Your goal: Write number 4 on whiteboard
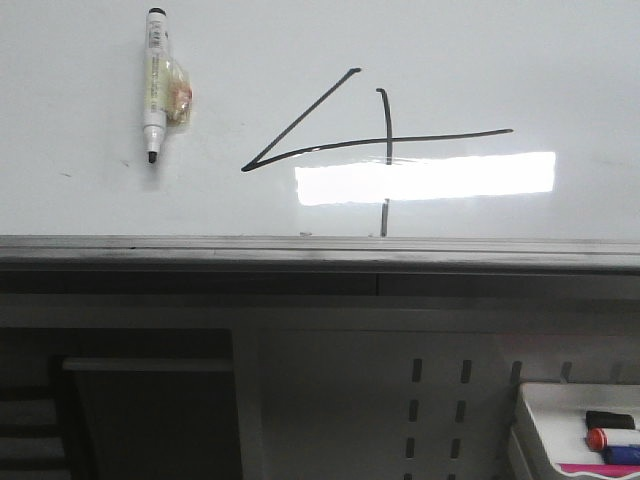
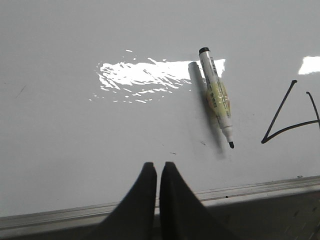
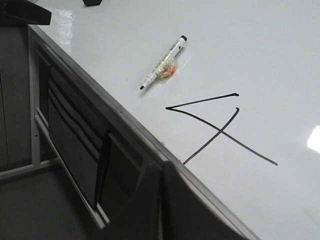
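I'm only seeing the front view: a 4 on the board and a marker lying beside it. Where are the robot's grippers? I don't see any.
Observer: The left gripper shows in its wrist view, shut and empty, over the whiteboard's near edge, apart from the marker.
Operator: And the other one?
Observer: The right gripper is also shut and empty, at the board's frame, close to the foot of the number 4.
Operator: Is the marker capped?
Observer: No, its dark tip is bare in the left wrist view.

A hand-drawn number 4 [image 1: 375, 140] stands on the whiteboard [image 1: 80, 200].
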`<state>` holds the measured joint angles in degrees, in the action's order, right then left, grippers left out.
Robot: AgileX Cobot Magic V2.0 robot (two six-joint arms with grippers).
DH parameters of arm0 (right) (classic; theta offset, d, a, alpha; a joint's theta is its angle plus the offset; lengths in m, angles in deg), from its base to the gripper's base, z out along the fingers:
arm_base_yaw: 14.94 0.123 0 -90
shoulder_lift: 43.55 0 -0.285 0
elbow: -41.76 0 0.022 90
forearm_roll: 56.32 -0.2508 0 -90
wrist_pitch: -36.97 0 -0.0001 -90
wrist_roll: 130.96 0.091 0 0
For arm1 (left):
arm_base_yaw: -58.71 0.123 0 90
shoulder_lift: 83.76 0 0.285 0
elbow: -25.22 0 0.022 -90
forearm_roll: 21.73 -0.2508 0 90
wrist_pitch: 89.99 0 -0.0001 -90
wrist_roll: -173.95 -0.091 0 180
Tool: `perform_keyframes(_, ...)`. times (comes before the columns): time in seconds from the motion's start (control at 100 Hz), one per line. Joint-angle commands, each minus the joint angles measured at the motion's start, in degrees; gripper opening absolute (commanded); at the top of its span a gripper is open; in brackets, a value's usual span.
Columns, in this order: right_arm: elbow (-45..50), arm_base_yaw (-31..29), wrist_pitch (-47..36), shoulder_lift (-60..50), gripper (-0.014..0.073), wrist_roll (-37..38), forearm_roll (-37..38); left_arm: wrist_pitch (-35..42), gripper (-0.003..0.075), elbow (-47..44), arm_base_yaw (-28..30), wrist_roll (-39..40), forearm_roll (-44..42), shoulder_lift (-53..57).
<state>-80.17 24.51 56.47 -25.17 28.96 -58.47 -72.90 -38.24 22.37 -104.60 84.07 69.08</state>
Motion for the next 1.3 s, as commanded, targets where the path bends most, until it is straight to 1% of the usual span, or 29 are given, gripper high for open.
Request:
perform_keyframes(0.0, -1.48, -0.31, -4.39, 0.54, -0.0051, -0.05, 0.48, -1.87, -0.002, 1.58, -0.37, -0.22, -0.36, -0.25)
perform_keyframes(0.24, -1.48, -0.31, -4.39, 0.54, -0.0051, -0.05, 0.48, -1.5, -0.002, 0.8, -0.37, -0.22, -0.62, -0.25)
perform_keyframes(0.31, -1.48, -0.31, -4.39, 0.54, -0.0051, -0.05, 0.48, 2.35, -0.002, -0.34, -0.14, -4.31, -5.86, -0.25)
perform_keyframes(0.37, -1.48, -0.31, -4.39, 0.54, -0.0051, -0.05, 0.48, 5.26, -0.002, -1.32, 0.0, -4.57, -7.35, -0.25)
perform_keyframes(0.42, -1.48, -0.31, -4.39, 0.54, -0.0051, -0.05, 0.48, 5.5, -0.002, -1.72, 0.22, -4.57, -8.42, -0.25)
perform_keyframes(0.59, -1.48, -0.31, -4.39, 0.54, -0.0051, -0.05, 0.48, -1.47, -0.002, -1.72, 0.37, -4.46, -13.51, -0.25)
perform_keyframes(0.63, -1.48, -0.31, -4.39, 0.54, -0.0051, -0.05, 0.48, -1.75, -0.002, -1.72, 0.37, -4.46, -13.11, -0.25)
perform_keyframes(0.68, -1.48, -0.31, -4.39, 0.54, -0.0051, -0.05, 0.48, -1.34, -0.002, -1.61, 0.37, -4.46, -10.59, -0.25)
perform_keyframes(0.74, -1.48, -0.31, -4.39, 0.54, -0.0051, -0.05, 0.48, -0.77, -0.002, -1.51, 0.37, -5.6, -4.78, -0.25)
perform_keyframes(0.78, -1.48, -0.31, -4.39, 0.54, -0.0051, -0.05, 0.48, -0.64, -0.002, -1.51, 0.37, -8.73, 0.77, -0.25)
perform_keyframes(0.79, -1.48, -0.31, -4.39, 0.54, -0.0051, -0.05, 0.48, -0.64, -0.002, -1.51, 0.37, -9.37, 0.92, -0.25)
perform_keyframes(0.9, -1.48, -0.31, -4.39, 0.54, -0.0051, -0.05, 0.48, -3.67, -0.002, -1.42, 0.37, -13.49, 0.75, -0.25)
perform_keyframes(1.01, -1.48, -0.31, -4.39, 0.54, -0.0051, -0.05, 0.48, -4.06, -0.002, -0.34, 0.37, -16.23, 0.75, -0.25)
perform_keyframes(1.13, -1.48, -0.31, -4.39, 0.54, -0.0051, -0.05, 0.48, -4.7, -0.002, 0.4, 0.37, -16.23, -4.3, -0.11)
perform_keyframes(1.24, -1.48, -0.31, -4.39, 0.54, -0.0051, -0.05, 0.48, -1.79, -0.002, 0.62, 0.37, -15.87, -5.11, -0.11)
perform_keyframes(1.29, -1.48, -0.31, -4.39, 0.54, -0.0051, -0.05, 0.48, -0.93, -0.002, 0.62, 0.6, -13.59, -6.52, -0.11)
